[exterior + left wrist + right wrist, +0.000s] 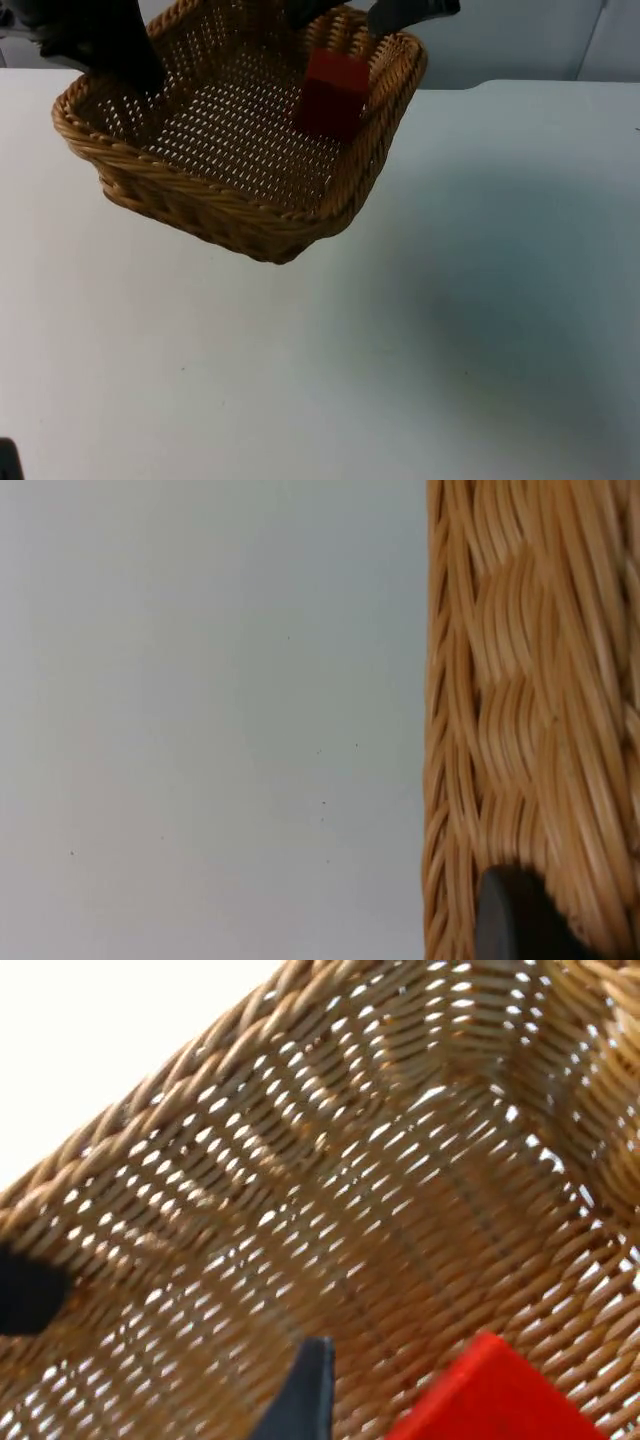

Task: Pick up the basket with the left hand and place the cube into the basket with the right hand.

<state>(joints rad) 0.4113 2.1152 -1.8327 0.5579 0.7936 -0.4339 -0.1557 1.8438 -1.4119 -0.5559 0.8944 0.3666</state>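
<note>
The woven wicker basket (200,205) hangs tilted above the white table at the back left. My left gripper (138,62) is shut on its far left rim, and in the left wrist view its fingertip (515,915) presses on the basket's weave (530,680). The red cube (334,92) lies inside the basket against the right wall. Just above it my right gripper (356,14) is open, its fingers apart and off the cube. In the right wrist view one black fingertip (300,1400) stands beside the cube (495,1395) over the basket floor (380,1190).
The white table (420,340) stretches in front and to the right of the basket, which casts a soft shadow there. The grey partition wall (520,40) stands behind. A small dark object (8,458) sits at the near left edge.
</note>
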